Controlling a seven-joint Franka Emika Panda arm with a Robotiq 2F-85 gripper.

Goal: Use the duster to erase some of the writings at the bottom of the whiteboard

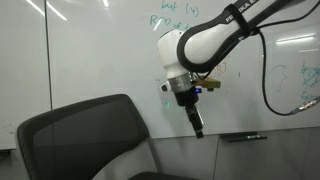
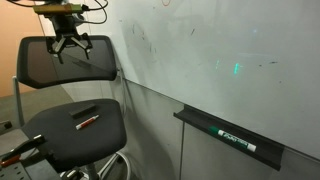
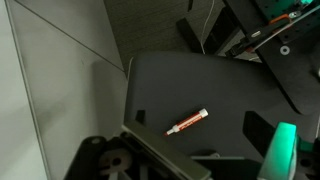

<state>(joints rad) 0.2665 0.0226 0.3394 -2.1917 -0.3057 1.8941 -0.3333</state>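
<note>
One whiteboard [image 1: 90, 50] is filling the wall in both exterior views, glossy and streaked with light. Only the exterior view facing it is showing the larger green lines of words [image 1: 175, 15] near the top and the writings [image 1: 288, 80], faint teal scribbles lower down on the board, beside the hanging black cable [image 1: 266, 90]. From the angled exterior view the board [image 2: 220, 50] is reading almost blank.

One black mesh chair [image 2: 60, 65] is standing in front of the board, and one white arm [image 1: 215, 40] is reaching over it. The pincer [image 2: 72, 52] is hanging above the chair seat with its fingers [image 2: 58, 50] spread wide, gripping nothing and not touching the board. Seen side-on [image 1: 198, 128], that spread is not showing.

One narrow ledge [image 2: 200, 122] is running along the board's lower edge, carrying one dark marker-like bar [image 2: 236, 138].

One red marker [image 3: 187, 122] is lying on the chair seat, clear in the wrist view and in an exterior view [image 2: 88, 121]; the chair back [image 1: 80, 140] is hiding it from the facing camera.
</note>
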